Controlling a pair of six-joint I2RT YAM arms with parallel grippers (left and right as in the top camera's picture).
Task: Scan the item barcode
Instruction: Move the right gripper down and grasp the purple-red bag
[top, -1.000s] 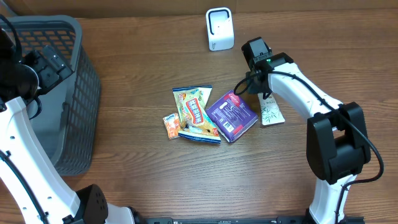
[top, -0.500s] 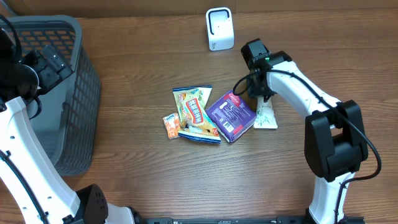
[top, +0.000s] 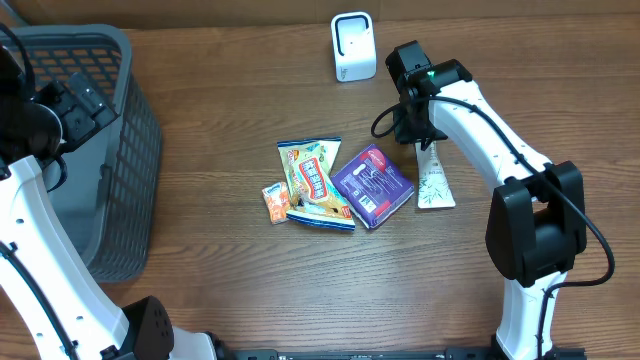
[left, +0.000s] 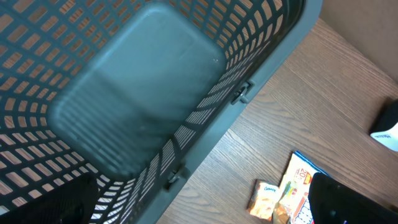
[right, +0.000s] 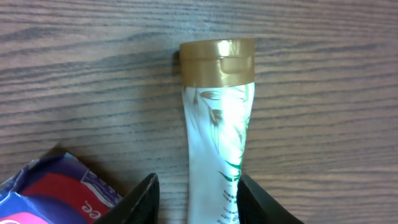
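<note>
Heads up, right arm is your arm here.
- White squeeze tube with gold flip cap (right: 217, 124) lies flat on brown wood table (top: 220, 90), just right of purple box (top: 372, 185).
- Long axis: cap end points toward small white scanner block (top: 353, 45), tail toward robot base.
- Right gripper (right: 198, 190) sits straight over tube, just behind cap. Fingers straddle its width, part open, gap on one side, nothing held.
- Left gripper (left: 205, 202) is wide open and empty, well apart over grey mesh basket (top: 100, 60).
- Tube shows pale leaf print, no barcode on top. My guess: you need to flip it.
</note>
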